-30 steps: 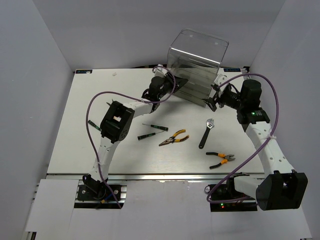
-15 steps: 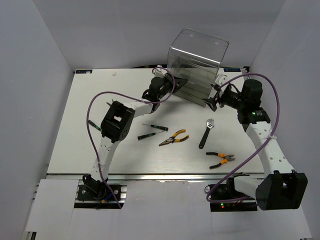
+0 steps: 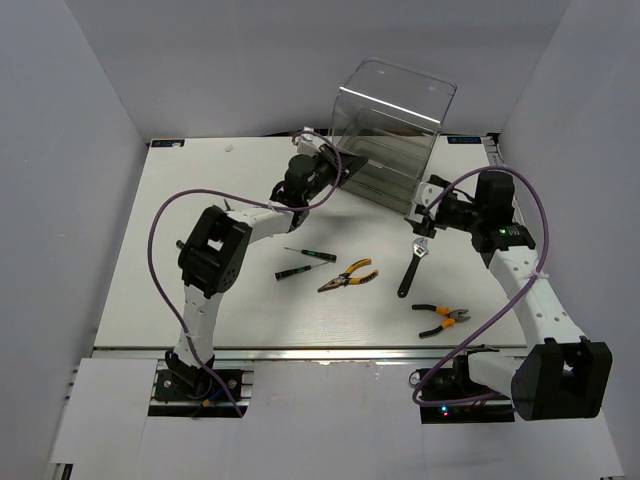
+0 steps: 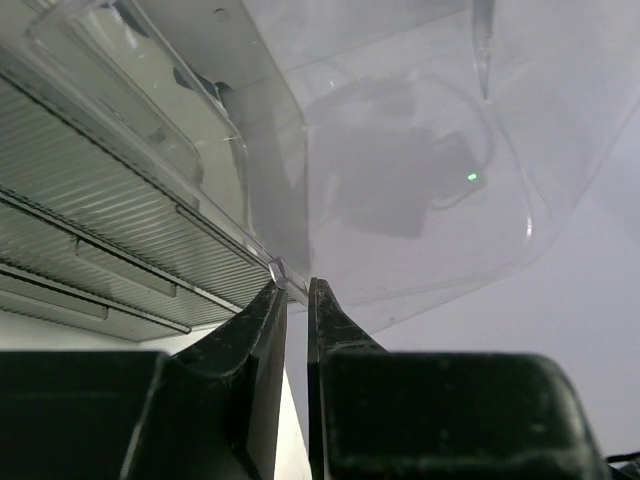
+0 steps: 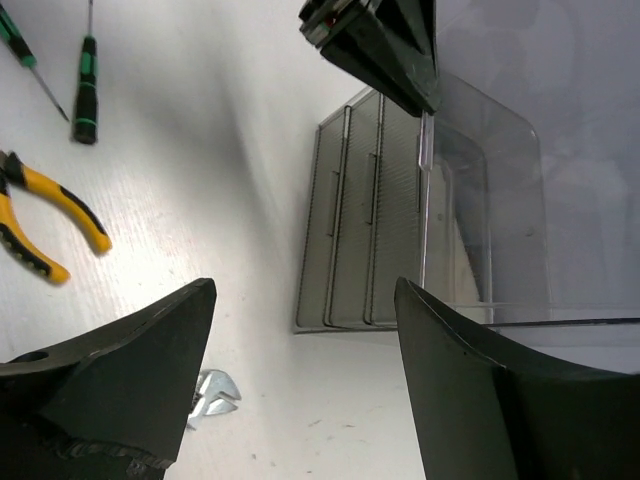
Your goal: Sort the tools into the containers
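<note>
Left wrist view tells the story here: the left gripper has its fingers squeezed nearly together on a thin clear plastic edge of the cabinet. It's a skinny, slippery-looking bite right at the fingertips.

From the right wrist view, the right gripper is spread wide with nothing in it, facing the stacked drawers from near the cabinet's right side. All three drawer fronts look closed to me.

In the top view the smoky cabinet sits at the far side of the table. Every tool is out on the table nearer the arms, well apart from it:
- at least one screwdriver mostly hidden behind the left arm
- two more screwdrivers
- yellow-handled pliers just beside them
- adjustable wrench just below the right gripper
- orange-handled cutters nearest the right arm's base

So nothing is sorted yet. My read is that this step is about getting the cabinet set up or opened.

How I'd do it:
- Move the left arm slowly and in line with that edge, since a sideways tug could peel the plastic out of the pinch.
- Bring the right one in to brace the cabinet body so it doesn't skid or tip.
- Only let go once it sits flat.
</note>
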Motion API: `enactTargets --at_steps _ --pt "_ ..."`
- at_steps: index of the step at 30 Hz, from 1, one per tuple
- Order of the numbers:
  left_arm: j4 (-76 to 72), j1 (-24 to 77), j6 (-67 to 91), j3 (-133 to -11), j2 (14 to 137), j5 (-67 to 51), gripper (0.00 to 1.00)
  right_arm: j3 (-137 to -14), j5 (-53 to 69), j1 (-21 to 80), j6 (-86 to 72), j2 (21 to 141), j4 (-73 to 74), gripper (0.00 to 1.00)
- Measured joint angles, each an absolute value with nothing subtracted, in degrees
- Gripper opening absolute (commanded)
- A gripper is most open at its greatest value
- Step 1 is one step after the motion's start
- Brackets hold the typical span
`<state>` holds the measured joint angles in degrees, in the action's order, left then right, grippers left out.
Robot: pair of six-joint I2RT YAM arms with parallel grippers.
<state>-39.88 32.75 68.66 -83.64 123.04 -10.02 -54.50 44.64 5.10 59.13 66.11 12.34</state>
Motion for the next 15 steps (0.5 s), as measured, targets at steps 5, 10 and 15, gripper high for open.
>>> enactTargets --at_steps 5,10,15 --pt "-39.8 32.8 67.4 -82.7 120.8 -10.0 0.0 -49.8 43.0 5.1 63.7 65.5 7.0 0.8" --pt "-39.8 32.8 66.9 -82.0 119.0 -9.9 0.0 -49.6 43.0 5.1 70.3 65.8 7.3 0.76" --pt "-39.4 32.8 66.4 -81.8 117.5 -9.8 0.0 -47.9 42.1 5.4 75.8 65.8 6.9 0.75"
